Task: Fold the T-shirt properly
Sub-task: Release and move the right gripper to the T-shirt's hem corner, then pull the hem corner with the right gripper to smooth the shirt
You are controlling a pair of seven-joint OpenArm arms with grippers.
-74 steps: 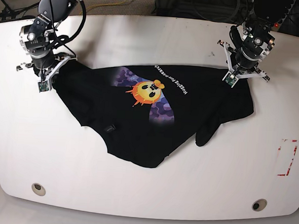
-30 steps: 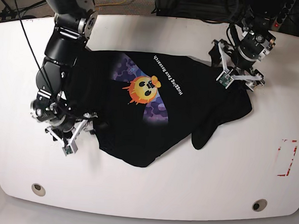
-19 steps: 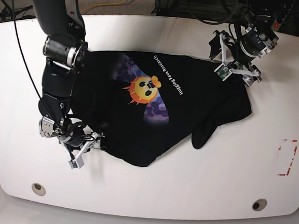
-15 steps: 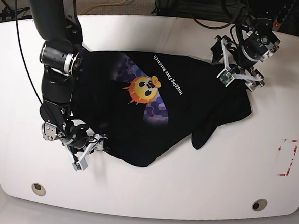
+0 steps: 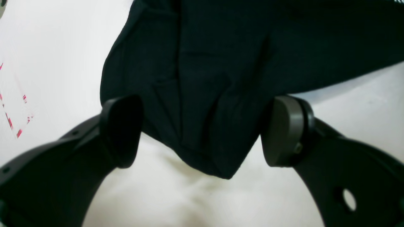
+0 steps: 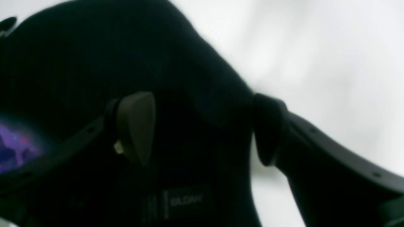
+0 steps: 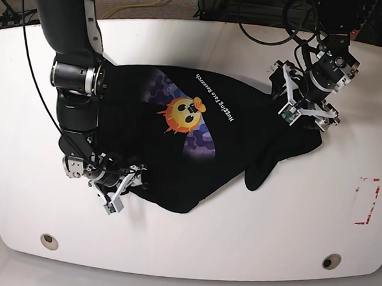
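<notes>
The black T-shirt lies spread but rumpled on the white table, with the orange face print up. My left gripper is open at the shirt's right edge. In the left wrist view it straddles a corner of black cloth. My right gripper is open at the shirt's lower-left edge. In the right wrist view it straddles a hump of black cloth near the GILDAN label; a bit of purple print shows at the left.
A red tape outline marks the table at the right; it also shows in the left wrist view. Two round holes sit near the front edge. Cables and dark gear lie behind the table's far edge.
My right gripper has travelled from the shirt's upper-left corner down to its lower-left edge and crept rightward. My left gripper has shifted slightly down along the right edge. The shirt's left side has flattened.
</notes>
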